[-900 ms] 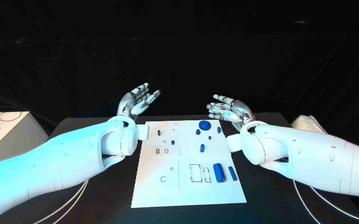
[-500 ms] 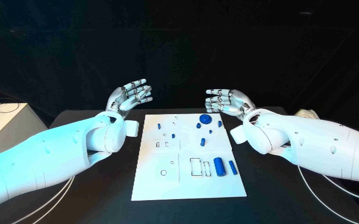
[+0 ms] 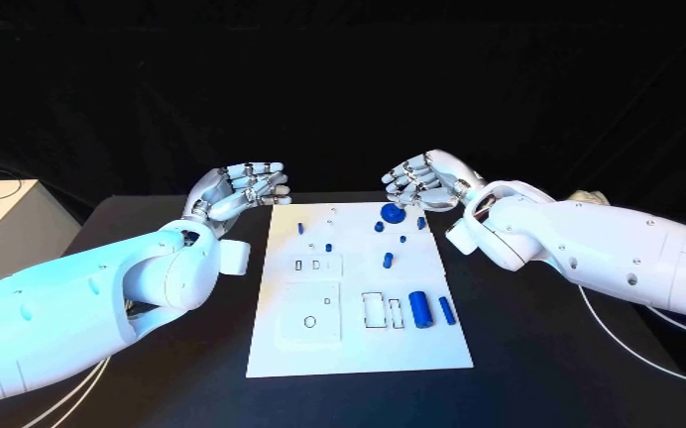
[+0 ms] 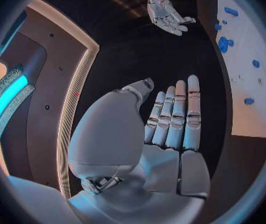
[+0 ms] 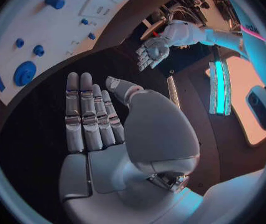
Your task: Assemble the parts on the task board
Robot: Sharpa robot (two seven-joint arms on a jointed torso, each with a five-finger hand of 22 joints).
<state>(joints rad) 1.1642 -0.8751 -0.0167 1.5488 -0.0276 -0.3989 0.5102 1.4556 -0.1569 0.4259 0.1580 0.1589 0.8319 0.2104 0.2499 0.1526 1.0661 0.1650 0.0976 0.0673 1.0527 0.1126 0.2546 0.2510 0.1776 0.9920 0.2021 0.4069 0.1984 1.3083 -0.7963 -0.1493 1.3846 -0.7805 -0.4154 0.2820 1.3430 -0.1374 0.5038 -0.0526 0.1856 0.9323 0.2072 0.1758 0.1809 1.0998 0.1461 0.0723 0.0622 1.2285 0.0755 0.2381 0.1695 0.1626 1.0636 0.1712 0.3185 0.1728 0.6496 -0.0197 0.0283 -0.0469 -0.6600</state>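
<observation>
White board (image 3: 329, 334) is lying flat in the middle of a black table (image 3: 543, 349), with small blue parts spread over it. From the head view, a large blue cylinder (image 3: 419, 306) is lying near the board's right edge beside a thinner blue bar (image 3: 446, 310), and a round blue disc (image 3: 392, 213) is sitting near the far edge. Both hands are hovering above the table's far end, one at each far corner of the board. Seen from above, the left hand (image 3: 239, 190) and right hand (image 3: 429, 180) are looking loosely curled. Each wrist view is showing more: the left hand's fingers (image 4: 173, 119) and the right hand's fingers (image 5: 86, 109) are lying straight, side by side, holding nothing.
</observation>
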